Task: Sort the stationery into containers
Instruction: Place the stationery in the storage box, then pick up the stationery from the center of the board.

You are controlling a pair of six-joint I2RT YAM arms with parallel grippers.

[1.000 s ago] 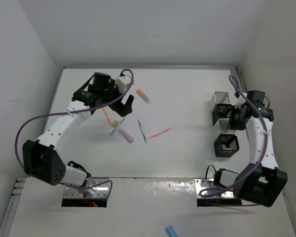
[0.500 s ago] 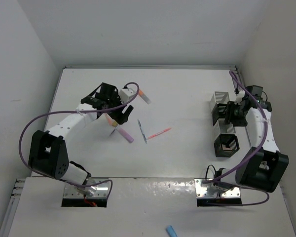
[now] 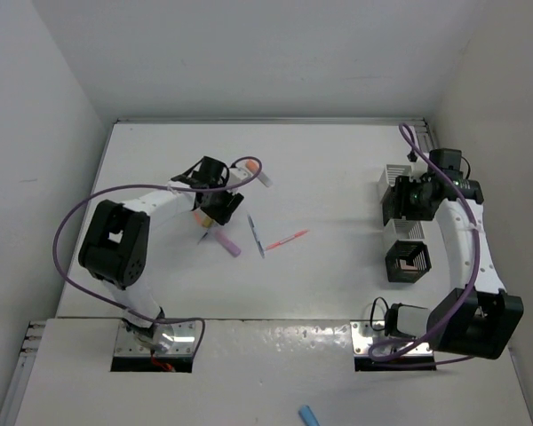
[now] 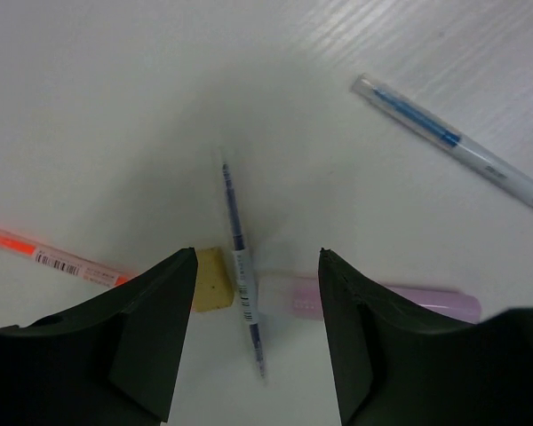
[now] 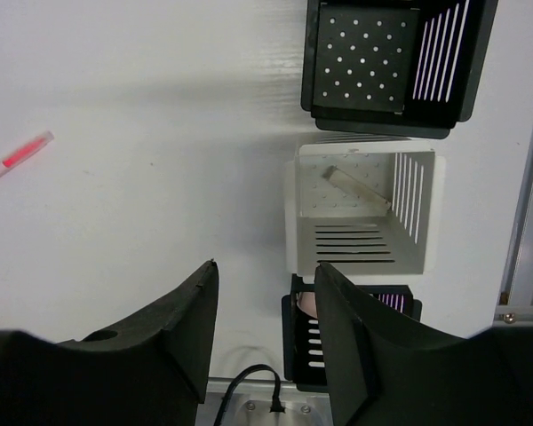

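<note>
Stationery lies scattered toward 10 o'clock on the table [image 3: 338,160]. The left gripper [image 4: 258,257] hangs low over it, jaws apart and holding nothing, with one finger on each side of a thin dark-blue pen [image 4: 237,240]. To my reading, that stance sets up a pinch across the barrel.

The left wrist view best shows how crowded the spot is. A yellowish eraser [image 4: 209,282] sits just beside the pen at its 9 o'clock, by the left finger. A pink marker [image 4: 382,302] lies close at its 3 o'clock, so either could get caught as well.

At 3 o'clock on the table the right gripper [image 5: 266,266] is spread and empty above the containers [image 3: 396,174]. Its wrist view alone looks down into the white container [image 5: 290,204], where one pale stick [image 5: 355,188] rests.
</note>
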